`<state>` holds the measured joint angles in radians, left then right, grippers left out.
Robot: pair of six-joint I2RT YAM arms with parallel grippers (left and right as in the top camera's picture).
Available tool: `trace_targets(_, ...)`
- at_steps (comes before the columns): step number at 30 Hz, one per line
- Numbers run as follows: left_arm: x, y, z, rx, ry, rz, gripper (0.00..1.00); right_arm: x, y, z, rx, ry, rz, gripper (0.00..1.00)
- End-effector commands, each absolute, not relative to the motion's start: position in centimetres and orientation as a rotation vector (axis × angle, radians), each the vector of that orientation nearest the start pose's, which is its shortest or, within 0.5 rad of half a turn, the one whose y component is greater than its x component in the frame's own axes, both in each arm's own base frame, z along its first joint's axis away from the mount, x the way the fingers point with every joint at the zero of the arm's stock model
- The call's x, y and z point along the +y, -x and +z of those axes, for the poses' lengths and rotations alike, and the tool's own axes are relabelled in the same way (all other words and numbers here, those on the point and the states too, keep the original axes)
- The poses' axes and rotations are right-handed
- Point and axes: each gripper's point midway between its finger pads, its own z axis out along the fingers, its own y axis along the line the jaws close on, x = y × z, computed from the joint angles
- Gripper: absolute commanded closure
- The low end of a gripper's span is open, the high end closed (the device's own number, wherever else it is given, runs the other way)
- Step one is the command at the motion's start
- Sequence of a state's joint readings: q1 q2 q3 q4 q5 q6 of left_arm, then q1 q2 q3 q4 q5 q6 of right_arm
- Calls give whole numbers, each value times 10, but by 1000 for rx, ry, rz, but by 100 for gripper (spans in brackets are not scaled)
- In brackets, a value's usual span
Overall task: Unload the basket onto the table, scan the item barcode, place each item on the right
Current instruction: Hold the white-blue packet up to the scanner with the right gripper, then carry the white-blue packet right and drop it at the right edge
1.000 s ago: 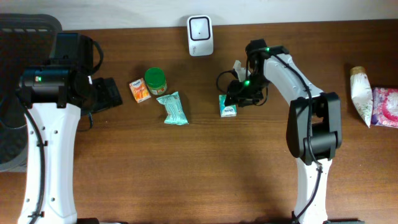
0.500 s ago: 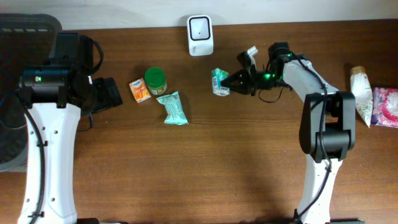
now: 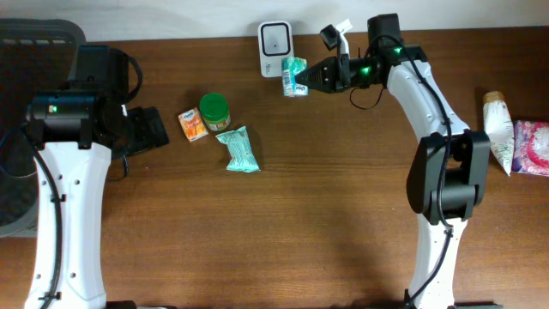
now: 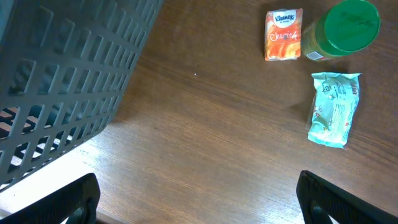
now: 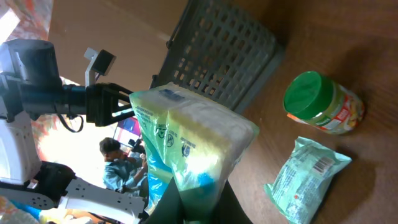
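Readable text: the orange packet [image 4: 283, 34] has a dark brand name on a white patch, with a larger word in white script below. Its finer print is too small to read. The green-lidded jar [image 4: 351, 25] just beside it has a yellow and red label that is not legible. The teal packet [image 4: 334, 109] lies flat near the jar. The right wrist view shows a barcode on one end of it, and its wording is unreadable. The green pack [image 5: 193, 143] has small round printed symbols on its side, with no readable words.

Right arm: it rises from the near edge of the tabletop [image 3: 283, 232], reaches to the far side and bends left, with the forearm about level. The right hand [image 3: 310, 77] points left and is clamped shut on one end of the green pack. The pack is in the air just to the right of the white scanner [image 3: 276, 49]. Whether the two touch cannot be told from overhead.

Left arm: it stands at the left side, beside the dark basket [image 4: 62, 81]. The left hand [image 4: 199, 199] hangs over bare wood with its fingers spread wide and nothing between them.

At the far right edge, a white and tan tube-like package [image 3: 497, 129] lies next to a pink packet [image 3: 536, 146]. Both are well apart from the scanner.
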<state>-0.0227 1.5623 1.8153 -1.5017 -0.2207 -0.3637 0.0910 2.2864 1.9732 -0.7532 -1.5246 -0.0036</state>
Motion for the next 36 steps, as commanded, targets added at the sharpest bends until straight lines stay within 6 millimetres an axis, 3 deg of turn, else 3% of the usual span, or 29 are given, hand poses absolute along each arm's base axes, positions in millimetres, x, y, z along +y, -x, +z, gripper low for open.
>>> trace_targets(1,33,-317,271,2712,542,212,1,219,-463,232,1947,625,1963,96)
trace_targets(11,33,-317,271,2712,543,212,1,220,-465,228,1968,620,1937,96)
trace_targets(12,33,-317,271,2712,543,212,1,222,-469,219,2022,606,1877,96)
trace_targets(14,33,-317,271,2712,542,212,1,225,-478,170,2331,490,1583,96)
trace_targets(15,33,-317,271,2712,542,212,1,223,-480,155,2416,465,1473,96)
trace_targets(16,33,-317,271,2712,542,212,1,198,-493,107,2662,364,988,96)
trace_targets(17,33,-317,271,2712,542,212,1,184,-501,97,2711,341,773,96)
trace_targets(18,33,-317,271,2711,542,212,1,167,-513,97,2722,322,545,96)
trace_targets(19,33,-317,271,2712,542,212,1,147,-537,109,2661,293,231,96)
trace_targets(20,33,-317,271,2712,542,212,1,138,-555,120,2578,300,40,96)
trace_targets(21,33,-317,271,2712,542,212,1,146,-576,137,2426,464,-140,96)
trace_targets(23,33,-317,271,2712,542,212,1,187,-598,158,2192,725,-207,96)
trace_targets(25,33,-317,271,2712,542,212,1,207,-615,166,2046,824,-255,96)
trace_targets(27,33,-317,271,2712,542,212,1,216,-631,148,1950,944,-336,96)
trace_targets(30,33,-317,271,2712,542,212,1,224,-649,138,1876,897,-345,96)
trace_targets(33,33,-317,271,2711,542,212,1,231,-654,150,1822,865,-339,96)
trace_targets(36,33,-317,271,2712,543,212,1,219,-659,164,1871,637,-295,96)
